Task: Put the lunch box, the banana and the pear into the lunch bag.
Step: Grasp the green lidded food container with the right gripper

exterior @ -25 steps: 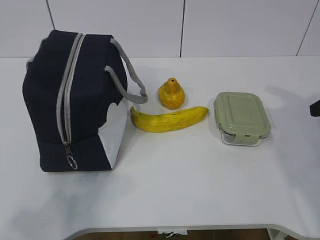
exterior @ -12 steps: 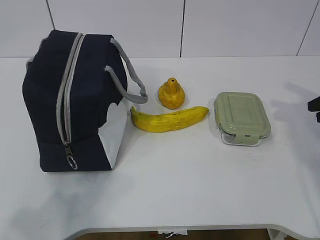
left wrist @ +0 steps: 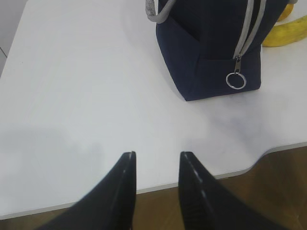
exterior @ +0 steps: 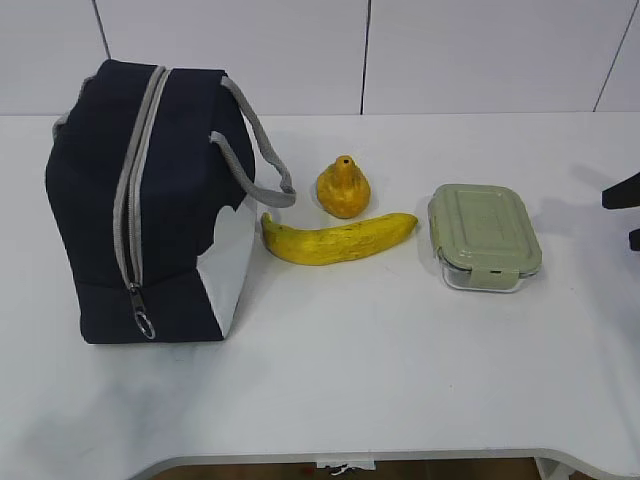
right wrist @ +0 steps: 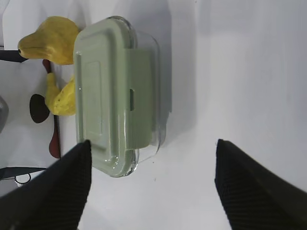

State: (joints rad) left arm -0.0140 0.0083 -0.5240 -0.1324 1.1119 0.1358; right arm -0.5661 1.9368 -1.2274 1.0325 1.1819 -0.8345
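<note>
The lunch box (exterior: 484, 236) stands at the right of the exterior frame on the white tabletop (exterior: 400, 380), lid on, well apart from the lunch bag (exterior: 150, 200) at the left. The bag's zipper (exterior: 128, 190) looks closed. Between them lie the banana (exterior: 338, 240) and, just behind it, the pear (exterior: 343, 187). Our right hand (right wrist: 153, 191) has just spread its fingers wide and has come further into the frame's right edge. We judge it prepares to grasp the box. Our left hand (left wrist: 156, 165) hangs narrow and empty near the bag.
</note>
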